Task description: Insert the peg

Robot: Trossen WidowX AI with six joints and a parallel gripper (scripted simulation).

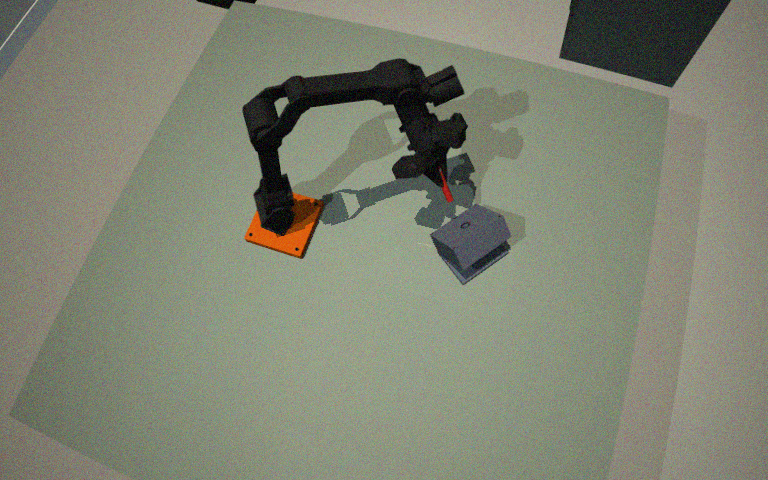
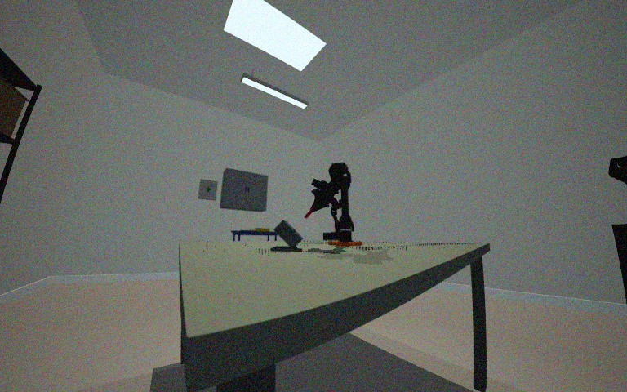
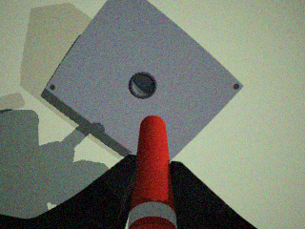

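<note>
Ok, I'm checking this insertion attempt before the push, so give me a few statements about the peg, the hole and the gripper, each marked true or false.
1. The gripper is shut on the red peg. True.
2. The peg is already seated in the hole. False: its tip is short of the panel, and the hole is seen unfilled.
3. The hole is round. True.
4. The peg has flat sides. False: it looks cylindrical with a rounded tip.
5. In the wrist view the peg points roughly toward the hole. True.
6. The panel lies flat on the table. False: in the exterior view it stands tilted.
</note>
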